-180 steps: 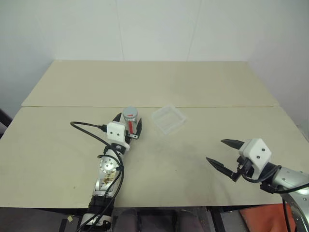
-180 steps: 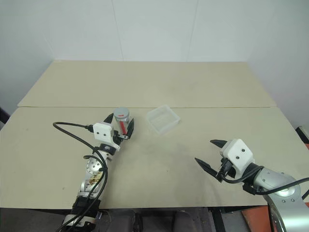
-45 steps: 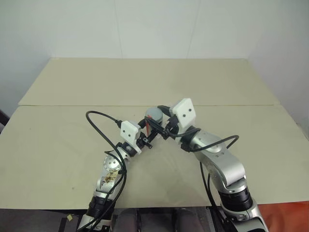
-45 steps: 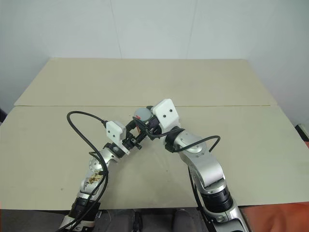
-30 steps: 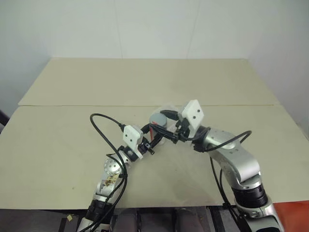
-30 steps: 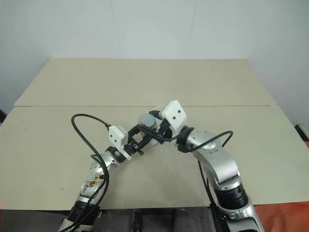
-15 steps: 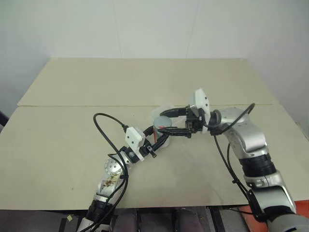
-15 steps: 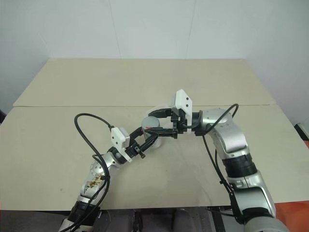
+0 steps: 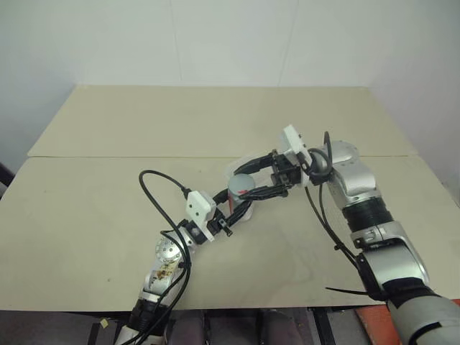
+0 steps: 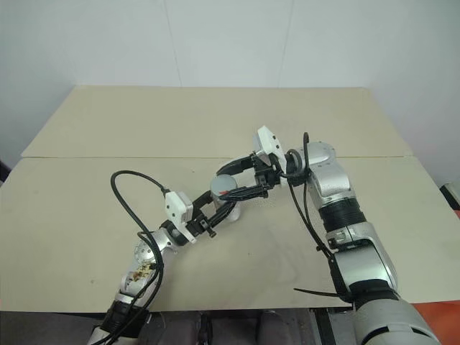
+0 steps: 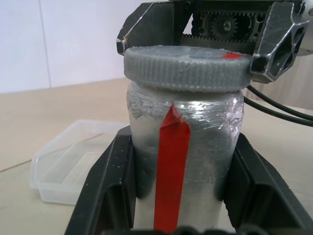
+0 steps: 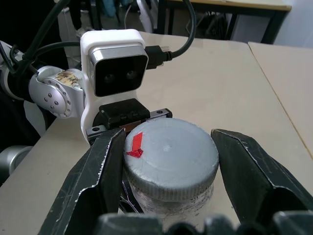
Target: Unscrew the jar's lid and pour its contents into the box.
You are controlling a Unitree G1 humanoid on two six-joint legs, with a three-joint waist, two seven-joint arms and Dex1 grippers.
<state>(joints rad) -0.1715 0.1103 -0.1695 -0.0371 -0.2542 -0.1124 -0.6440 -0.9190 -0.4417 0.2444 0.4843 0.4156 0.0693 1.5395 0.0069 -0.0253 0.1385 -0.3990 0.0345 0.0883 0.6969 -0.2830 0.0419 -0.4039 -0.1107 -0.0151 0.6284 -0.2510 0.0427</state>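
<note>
over the middle of the table (image 9: 108,194), lifted off the surface, the jar (image 11: 183,142) sits upright between the left gripper (image 11: 181,196)'s two black fingers, clenched on its silvery body with the red stripe facing the left wrist camera. lid (image 12: 168,152) is on the jar, grey, ribbed edge, small red mark on top. contents not visible, the body is wrapped and opaque. right gripper (image 12: 168,174) comes in level from the robot's right, its fingers straddling the lid, one each side; right wrist view shows pads against the lid edge on both sides, grasping it. box (image 11: 73,161) lies flat on the table just behind the jar, clear plastic, looks empty; in the head views it is mostly hidden behind the jar and the right gripper. black cable (image 9: 162,194) loops off the left arm over the table, another black cable (image 10: 309,215) hangs along the right forearm. seam (image 9: 108,157) runs across the table behind the box. nothing else lies between jar and box. versus half a second ago: right wrist has turned further so its white camera block is more edge-on, elbow swung out, fingers in the same spot around the lid; jar and left gripper are unchanged.
</note>
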